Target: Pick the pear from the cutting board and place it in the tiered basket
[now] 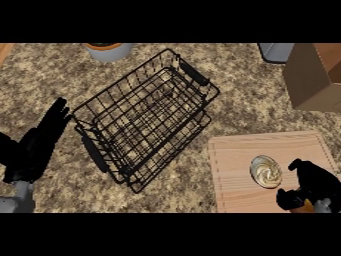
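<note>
Light falls evenly and fairly bright over my speckled granite counter (40, 75). Under the black wire tiered basket (147, 117) I see only soft shadow, no glare.

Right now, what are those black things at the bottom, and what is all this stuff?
They are a robot's two hands, seen from its head looking down at a speckled stone counter. The left robot hand rests open, fingers up. The right robot hand curls over a pale wooden cutting board, beside a pale round thing, maybe the pear; whether it holds anything is unclear. In the middle sits a black wire tiered basket. Farther back are a brown cardboard box and a grey pot.
</note>
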